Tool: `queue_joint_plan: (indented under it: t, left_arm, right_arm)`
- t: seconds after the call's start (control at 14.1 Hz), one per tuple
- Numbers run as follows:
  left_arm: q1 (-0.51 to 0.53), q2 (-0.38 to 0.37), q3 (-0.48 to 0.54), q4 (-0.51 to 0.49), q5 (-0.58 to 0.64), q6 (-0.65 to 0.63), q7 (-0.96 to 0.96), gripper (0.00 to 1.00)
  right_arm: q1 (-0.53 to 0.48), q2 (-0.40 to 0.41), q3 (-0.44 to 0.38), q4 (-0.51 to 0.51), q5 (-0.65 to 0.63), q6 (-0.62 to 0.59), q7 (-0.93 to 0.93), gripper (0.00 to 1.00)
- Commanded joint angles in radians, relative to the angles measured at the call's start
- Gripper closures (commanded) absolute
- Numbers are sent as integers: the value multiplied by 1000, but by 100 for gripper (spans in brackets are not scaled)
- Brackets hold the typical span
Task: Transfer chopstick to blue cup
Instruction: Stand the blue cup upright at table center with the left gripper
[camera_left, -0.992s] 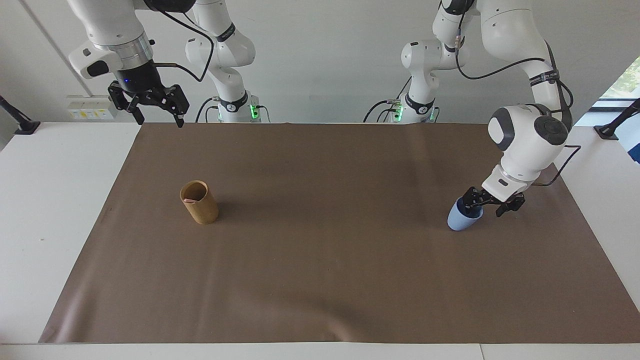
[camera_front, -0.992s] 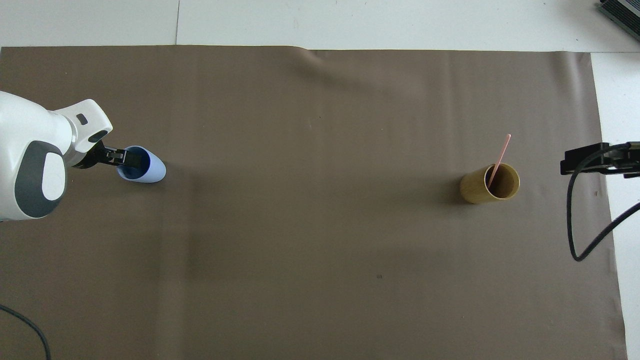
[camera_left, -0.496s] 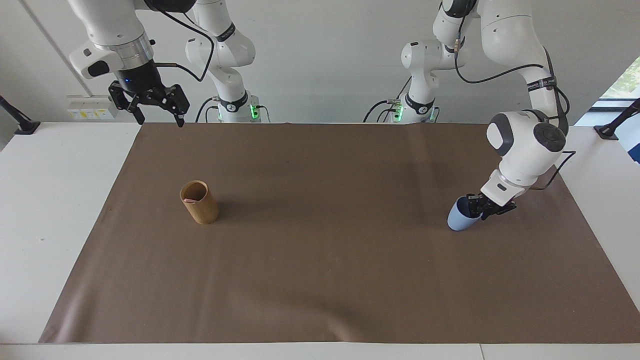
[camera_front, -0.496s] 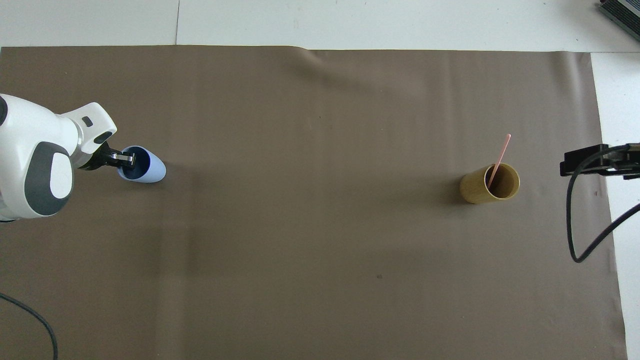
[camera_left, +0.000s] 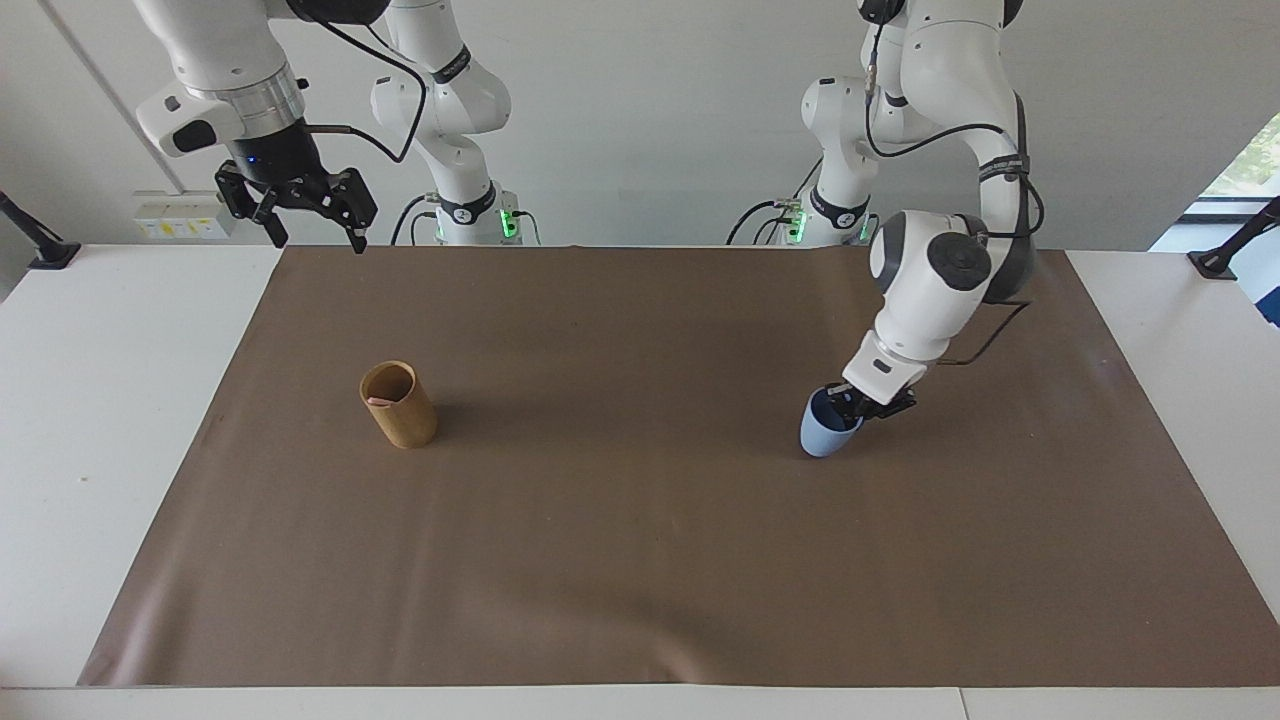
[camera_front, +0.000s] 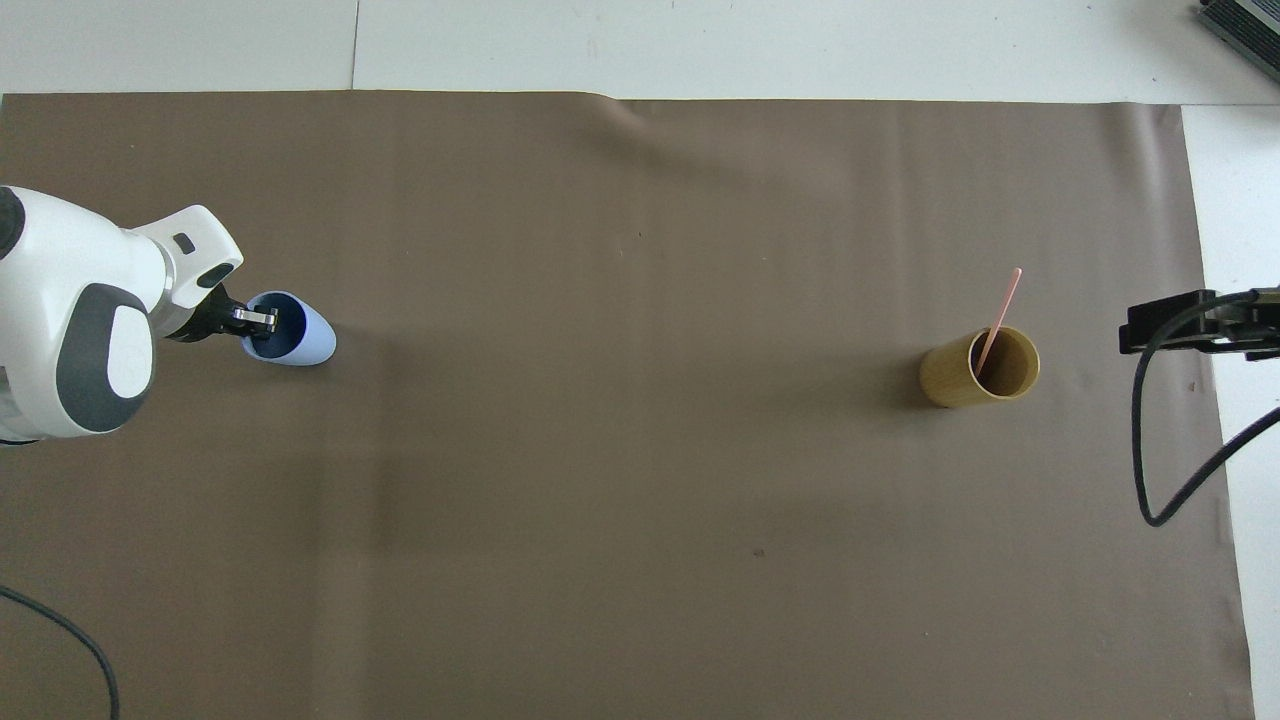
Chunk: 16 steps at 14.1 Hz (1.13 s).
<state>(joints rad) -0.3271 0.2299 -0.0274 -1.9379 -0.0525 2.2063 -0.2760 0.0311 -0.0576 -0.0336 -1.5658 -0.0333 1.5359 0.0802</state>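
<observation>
The light-blue cup (camera_left: 825, 437) is upright on the brown mat toward the left arm's end; it also shows in the overhead view (camera_front: 308, 345). My left gripper (camera_left: 866, 404) is shut on the cup's rim, with one finger inside it, and also shows in the overhead view (camera_front: 255, 319). One pink chopstick (camera_front: 999, 315) stands leaning in the tan bamboo cup (camera_front: 975, 372) toward the right arm's end. In the facing view only its pink tip (camera_left: 380, 401) shows inside the tan cup (camera_left: 400, 408). My right gripper (camera_left: 316, 238) is open and empty, raised over the mat's edge, and waits.
The brown mat (camera_left: 640, 560) covers most of the white table (camera_left: 120, 400). A black cable (camera_front: 1165, 470) hangs from the right arm by the mat's edge, at the right arm's end.
My left gripper has closed on the blue cup's rim. In the facing view it has carried the cup along the mat toward the tan cup. The right arm has not moved.
</observation>
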Motion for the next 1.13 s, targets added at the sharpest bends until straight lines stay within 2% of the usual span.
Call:
queue_joint_plan:
  t: [0.0, 0.35, 0.57, 0.85, 0.92, 0.99, 1.06]
  left_arm:
    - [-133, -32, 21, -33, -6, 10, -141, 100]
    - [-302, -24, 20, -50, -6, 39, -276, 100]
    - [-345, -32, 17, -79, -6, 90, -321, 100]
    - [-383, -4, 17, -73, -6, 128, -319, 100]
    - [-382, -3, 17, -64, -7, 125, -319, 76]
    - [-380, -3, 17, -61, -7, 127, -316, 35]
    - [-377, -9, 18, -55, -7, 121, -304, 0]
  right_arm:
    - [-14, -22, 6, -25, 16, 9, 0, 0]
    - [-8, -24, 6, -26, 16, 10, 3, 0]
    - [-11, -24, 6, -26, 16, 9, 1, 0]
    - [-10, -24, 6, -28, 16, 10, 3, 0]
    - [-8, -24, 6, -28, 16, 10, 3, 0]
    - [-8, -24, 6, -28, 16, 10, 3, 0]
    - [-8, -24, 6, -28, 16, 10, 3, 0]
